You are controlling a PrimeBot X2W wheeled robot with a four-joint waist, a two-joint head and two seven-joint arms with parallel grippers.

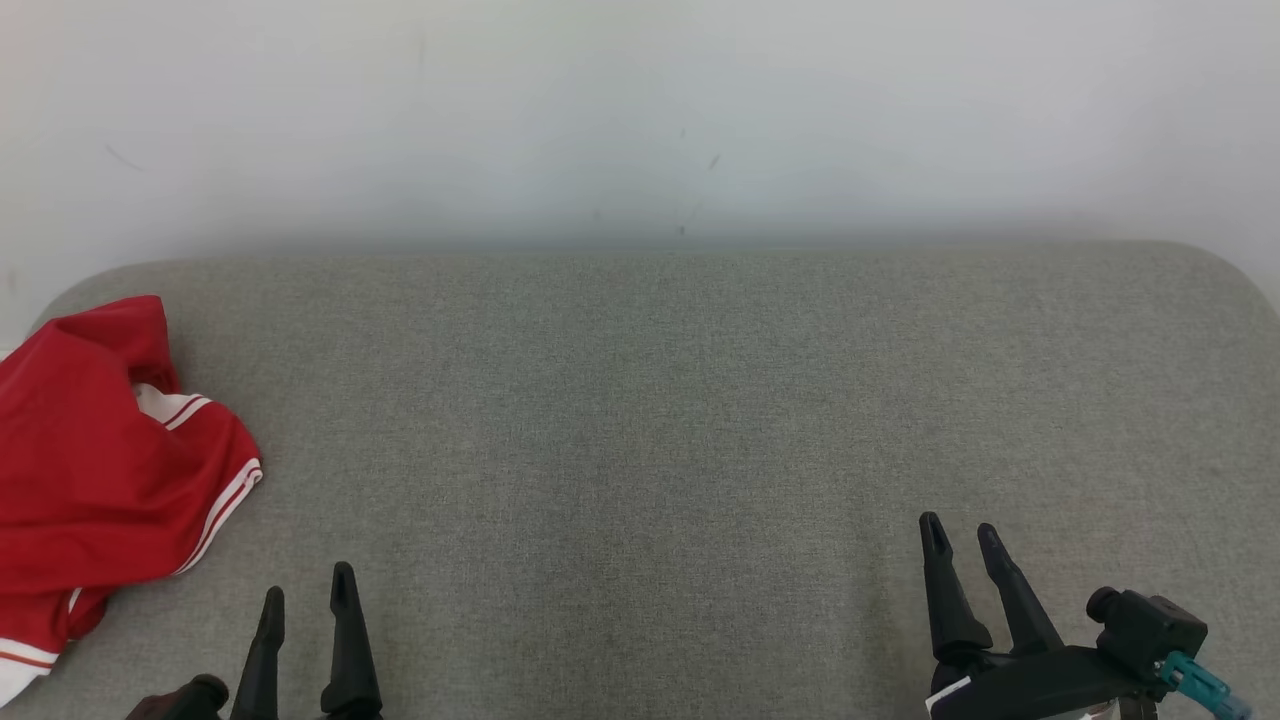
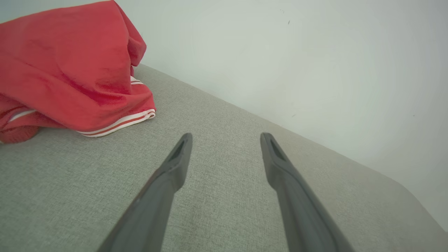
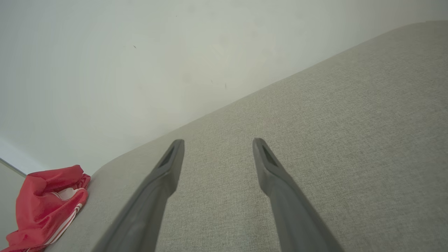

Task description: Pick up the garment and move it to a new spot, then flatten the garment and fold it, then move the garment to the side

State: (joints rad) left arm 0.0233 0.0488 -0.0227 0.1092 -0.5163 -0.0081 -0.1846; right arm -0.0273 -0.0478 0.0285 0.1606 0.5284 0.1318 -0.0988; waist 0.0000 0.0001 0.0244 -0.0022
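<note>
The garment (image 1: 90, 470) is red with white striped trim and lies crumpled at the far left end of the grey fabric surface (image 1: 640, 420). It also fills the upper left of the left wrist view as a bunched red garment (image 2: 66, 66), and shows small at the lower left of the right wrist view as the same garment (image 3: 45, 206). My left gripper (image 1: 306, 590) is open near the front edge, just right of the garment and not touching it; its fingertips (image 2: 184, 140) hold nothing. My right gripper (image 1: 962, 532) is open at the front right, far from the garment, with bare fabric between its fingers (image 3: 260, 148).
A plain white wall (image 1: 640, 110) runs behind the grey surface along its far edge. The surface has rounded far corners (image 1: 1230, 265). Its left end lies under the garment.
</note>
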